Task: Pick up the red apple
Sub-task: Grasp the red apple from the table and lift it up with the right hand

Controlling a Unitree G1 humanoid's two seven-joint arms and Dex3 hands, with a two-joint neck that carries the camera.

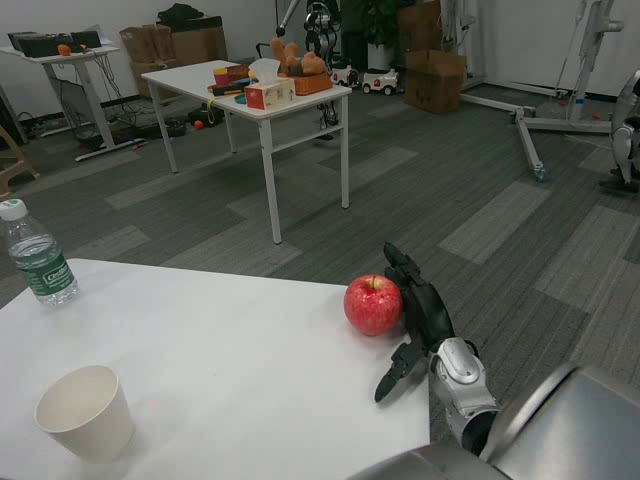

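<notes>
Your red apple (373,305): upright at the surface's (250,370) far right corner. Your right hand (418,318): just beside the apple's right side, fingers (398,262) spread, holding nothing. Paper cup (84,412): near left edge. Water bottle (36,254): far left edge.

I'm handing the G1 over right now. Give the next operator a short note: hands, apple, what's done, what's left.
Right hand: open, fingers spread beside the red apple on its right, close against it but no grip visible.
Left hand: out of view.
Apple: upright near the far right corner of the white table, not lifted.
Also on the table: paper cup front left, water bottle far left.
Done: reach to the apple.
Left: close fingers round it, lift.
</notes>
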